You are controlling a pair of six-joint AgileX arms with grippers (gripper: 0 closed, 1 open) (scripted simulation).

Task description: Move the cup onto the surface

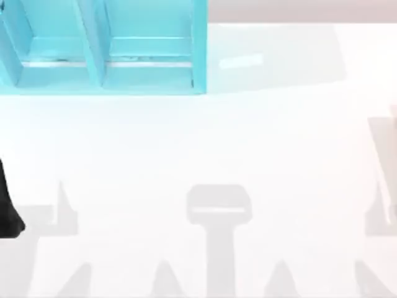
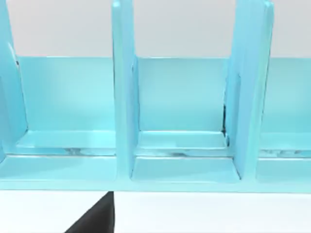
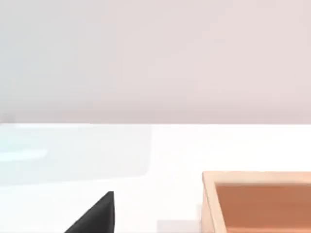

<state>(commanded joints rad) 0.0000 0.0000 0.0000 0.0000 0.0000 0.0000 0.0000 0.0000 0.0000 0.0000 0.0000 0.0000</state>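
Observation:
The cup is out of view. The surface [image 1: 205, 143] is the broad white tabletop that spreads below the turquoise shelf unit [image 1: 105, 49] at the top view's far left. My left arm [image 1: 8, 208] is a black shape at the table's left edge. Its wrist view faces the shelf unit [image 2: 180, 121] head on, with a black part of the left gripper [image 2: 95, 219] low in front of the open compartments. A black part of my right gripper [image 3: 95, 217] sits low over the surface [image 3: 146, 160] in the right wrist view.
The shelf's upright dividers [image 2: 124, 92] split it into several open compartments. A wooden box [image 3: 257, 201] stands on the table close to the right gripper. Grey shadows of the arms fall across the table's near half [image 1: 218, 211].

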